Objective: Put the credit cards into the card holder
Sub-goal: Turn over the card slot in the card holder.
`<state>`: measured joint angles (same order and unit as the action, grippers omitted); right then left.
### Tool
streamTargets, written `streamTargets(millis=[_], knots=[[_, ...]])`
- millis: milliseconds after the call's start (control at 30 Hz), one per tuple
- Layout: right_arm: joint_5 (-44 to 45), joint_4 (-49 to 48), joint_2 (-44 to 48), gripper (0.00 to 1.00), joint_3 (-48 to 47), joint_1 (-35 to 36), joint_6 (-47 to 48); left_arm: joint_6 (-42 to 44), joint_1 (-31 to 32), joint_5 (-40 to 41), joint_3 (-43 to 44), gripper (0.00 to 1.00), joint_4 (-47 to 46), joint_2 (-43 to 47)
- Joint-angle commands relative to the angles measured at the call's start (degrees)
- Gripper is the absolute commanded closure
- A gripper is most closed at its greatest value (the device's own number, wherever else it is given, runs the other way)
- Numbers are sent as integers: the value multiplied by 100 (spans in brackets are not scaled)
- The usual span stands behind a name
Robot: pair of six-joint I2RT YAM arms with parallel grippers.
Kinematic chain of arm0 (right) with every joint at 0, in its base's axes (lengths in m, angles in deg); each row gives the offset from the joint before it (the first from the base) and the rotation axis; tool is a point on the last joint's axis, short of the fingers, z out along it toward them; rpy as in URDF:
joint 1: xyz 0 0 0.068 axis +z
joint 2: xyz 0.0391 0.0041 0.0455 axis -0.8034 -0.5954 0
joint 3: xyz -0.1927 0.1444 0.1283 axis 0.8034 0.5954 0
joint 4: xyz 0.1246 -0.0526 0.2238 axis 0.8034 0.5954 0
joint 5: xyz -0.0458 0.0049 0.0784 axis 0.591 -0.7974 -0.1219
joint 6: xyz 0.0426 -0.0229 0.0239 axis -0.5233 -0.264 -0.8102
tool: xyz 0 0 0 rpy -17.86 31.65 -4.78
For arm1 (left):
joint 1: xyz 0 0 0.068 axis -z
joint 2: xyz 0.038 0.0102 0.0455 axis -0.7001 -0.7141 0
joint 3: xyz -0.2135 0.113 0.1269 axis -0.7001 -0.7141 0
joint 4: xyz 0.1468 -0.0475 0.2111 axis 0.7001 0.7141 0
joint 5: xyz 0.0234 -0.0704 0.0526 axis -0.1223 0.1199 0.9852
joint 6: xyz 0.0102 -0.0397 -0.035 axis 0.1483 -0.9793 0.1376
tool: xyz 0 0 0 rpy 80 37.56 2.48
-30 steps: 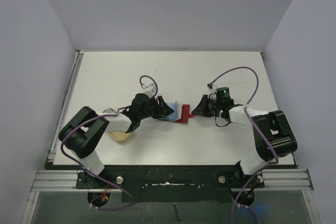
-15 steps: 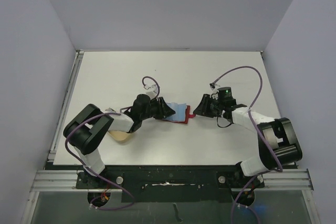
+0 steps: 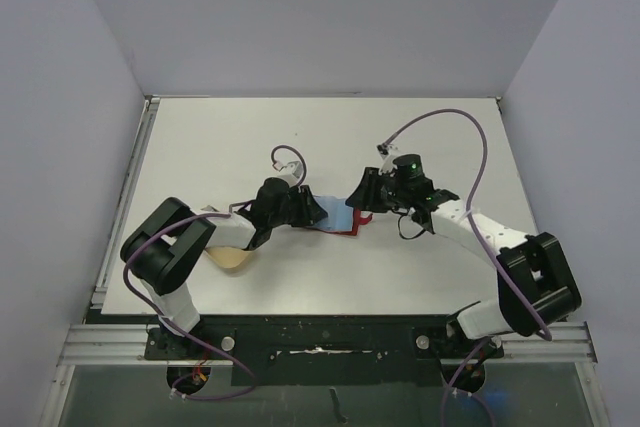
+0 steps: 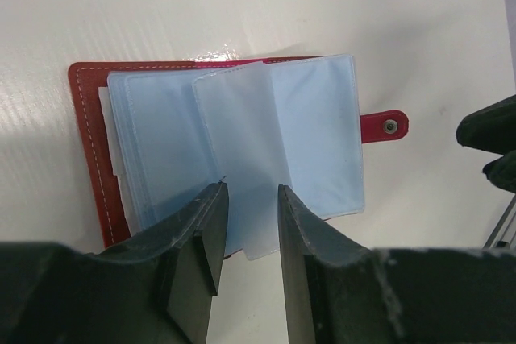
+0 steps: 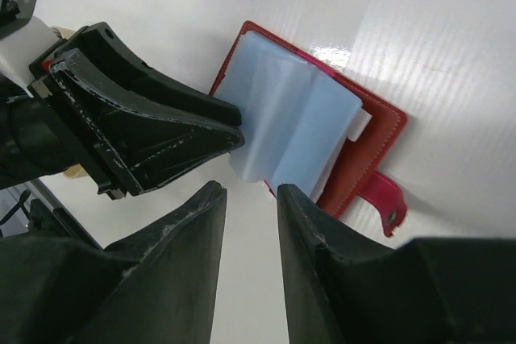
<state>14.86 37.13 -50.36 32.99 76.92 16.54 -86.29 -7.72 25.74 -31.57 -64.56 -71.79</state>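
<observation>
Left of card holder [image 3: 340, 219], perhaps dish [image 3: 228, 259]

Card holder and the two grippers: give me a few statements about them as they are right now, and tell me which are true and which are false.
1. The card holder lies open on the table. True.
2. The right gripper is clamped on the snap tab. False: its jaws stand apart with nothing between them, and the tab lies free.
3. An edge of the pale blue sleeves reaches in between the left gripper's parted fingertips. True.
4. The tan dish sits at the table's far right. False: it lies at the near left, partly under the left arm.
</observation>
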Motion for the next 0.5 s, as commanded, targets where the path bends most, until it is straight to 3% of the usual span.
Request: streamTargets(millis=[0, 233, 467], knots=[[68, -661, -442, 68, -352, 189, -257, 86, 20, 160, 145, 71, 1, 256], [-264, -1132, -1332, 71, -526, 272, -518, -64, -13, 343, 54, 71, 102, 430], [332, -485, -1743, 59, -945, 543, -223, 65, -236, 759, 107, 64, 1148, 1129]])
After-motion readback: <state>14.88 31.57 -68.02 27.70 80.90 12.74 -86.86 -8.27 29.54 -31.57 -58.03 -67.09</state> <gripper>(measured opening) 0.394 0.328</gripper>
